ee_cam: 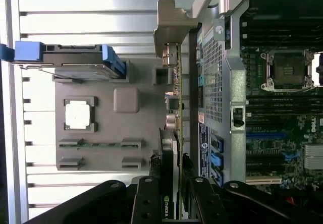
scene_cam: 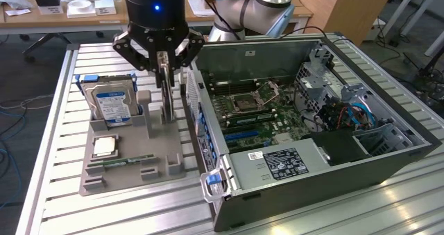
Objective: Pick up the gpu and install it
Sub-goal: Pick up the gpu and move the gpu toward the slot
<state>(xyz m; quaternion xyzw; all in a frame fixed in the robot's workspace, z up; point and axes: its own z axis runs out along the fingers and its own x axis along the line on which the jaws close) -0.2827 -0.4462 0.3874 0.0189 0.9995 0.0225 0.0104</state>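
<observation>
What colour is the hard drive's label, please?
Blue and white; the hard drive's label shows best in the exterior view.

One arm carries one gripper. On the exterior view's left there is one grey holder, and with it one gpu, one hard drive, one chip and one RAM stick (four parts in all). On the exterior view's right there is one open case; inside it are one motherboard, one socket and one power supply. One slatted table lies under everything, and one wooden desk stands far behind.
</observation>
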